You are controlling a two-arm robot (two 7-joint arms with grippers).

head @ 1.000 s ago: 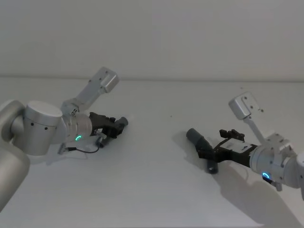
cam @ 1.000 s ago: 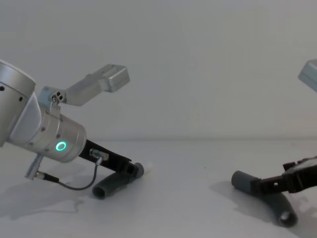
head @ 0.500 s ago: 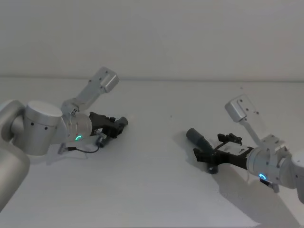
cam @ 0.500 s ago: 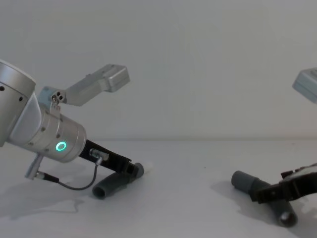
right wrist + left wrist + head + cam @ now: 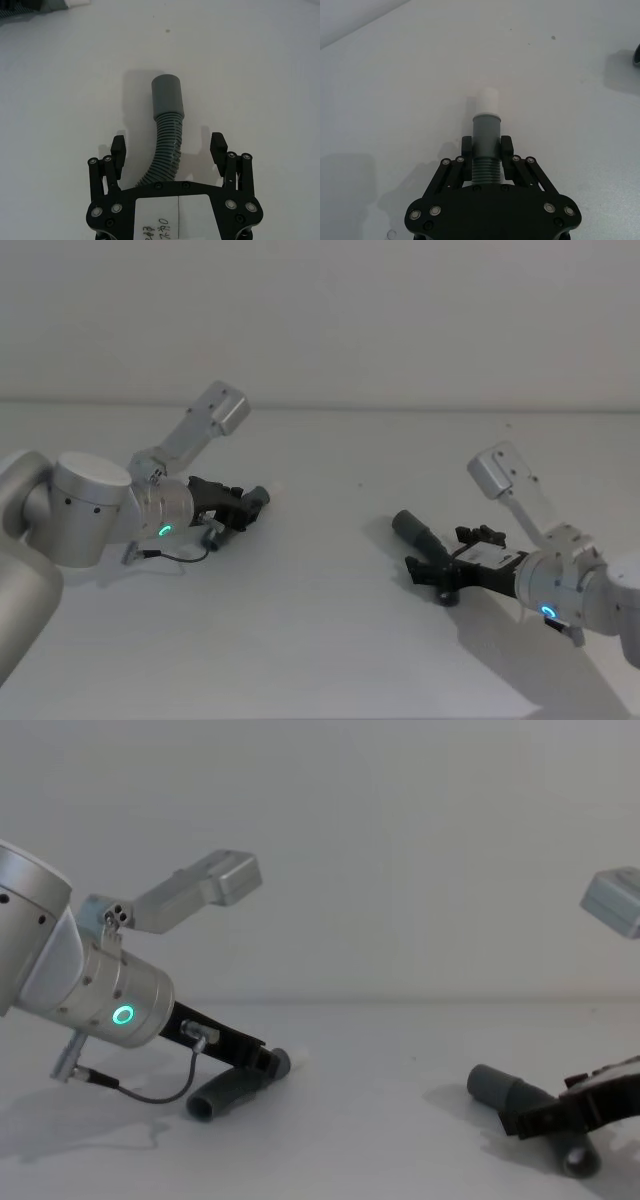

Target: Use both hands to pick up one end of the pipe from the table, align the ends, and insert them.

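My left gripper (image 5: 486,150) is shut on the shorter pipe piece (image 5: 486,131), just behind its narrow cuff with the pale tip (image 5: 486,100). That piece (image 5: 225,1095) slants on the table (image 5: 320,640) at the left, held by the left gripper (image 5: 243,510). At the right lies the longer ribbed piece (image 5: 165,150) with its wider grey sleeve (image 5: 167,97) pointing away from the wrist. My right gripper (image 5: 168,147) is open, low over the table, one finger on each side of the ribbed part without touching it. From the head, the right gripper (image 5: 428,570) sits just in front of the sleeve (image 5: 410,528).
The left arm's silver body with its green ring light (image 5: 123,1015) and a loose black cable (image 5: 150,1095) fill the near left. The right arm's grey camera block (image 5: 500,472) stands above its wrist. A wide bare stretch of table separates the two pieces.
The right arm has come lower and reached a little farther left, so its open fingers now straddle the longer piece close to the table. The left arm and its piece have not moved.
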